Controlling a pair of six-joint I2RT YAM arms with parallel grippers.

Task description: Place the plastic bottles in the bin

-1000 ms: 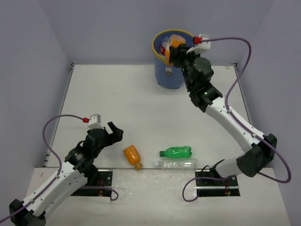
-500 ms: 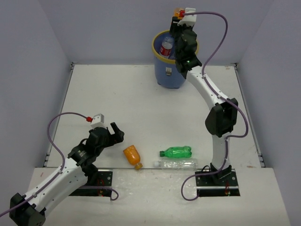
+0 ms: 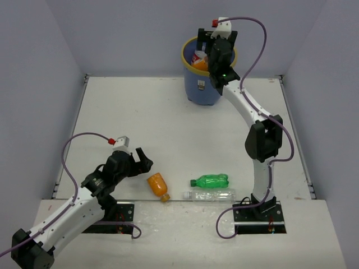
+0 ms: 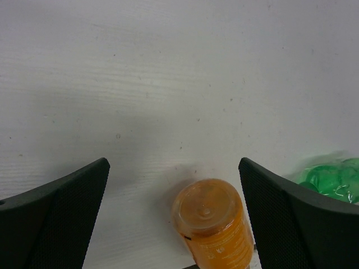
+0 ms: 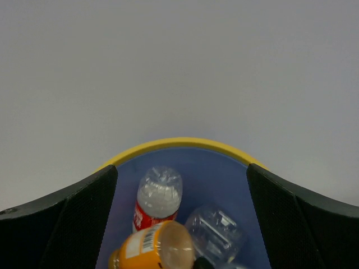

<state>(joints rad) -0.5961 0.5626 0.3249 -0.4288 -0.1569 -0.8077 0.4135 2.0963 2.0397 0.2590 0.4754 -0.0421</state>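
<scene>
The job looks about half done. The bin (image 3: 201, 89) stands at the 12 o'clock edge of the tabletop (image 3: 140, 123). The right arm (image 3: 247, 109) reaches over the bin's yellow rim, and its jaws are spread wide with nothing between them. Just beneath them, inside the bin, lie a binned orange bottle (image 5: 150, 247), a red-labelled bottle (image 5: 157, 203) and a clear binned bottle (image 5: 216, 230). Whether more lie under these cannot be told.

Three bottles are left along the 6 o'clock edge of the tabletop. They are a loose orange bottle (image 3: 157, 186), a green bottle (image 3: 210, 180) at its 3 o'clock, and a clear flattened bottle (image 3: 208, 195) just beside the green one at its 6 o'clock. The left arm (image 3: 84, 196) holds its jaws fully apart and empty at the 9 o'clock side of the loose orange bottle, close but not touching. That bottle is probably the next pick.

The top view alone shows all three leftover bottles and both arms together, but of the bin's contents it gives only a patch of orange and red. The right wrist view looks straight into the bin and separates three bottles there. The left wrist view shows the loose orange bottle's base between the open jaws, with the green bottle at 3 o'clock, and misses the clear flattened bottle.
</scene>
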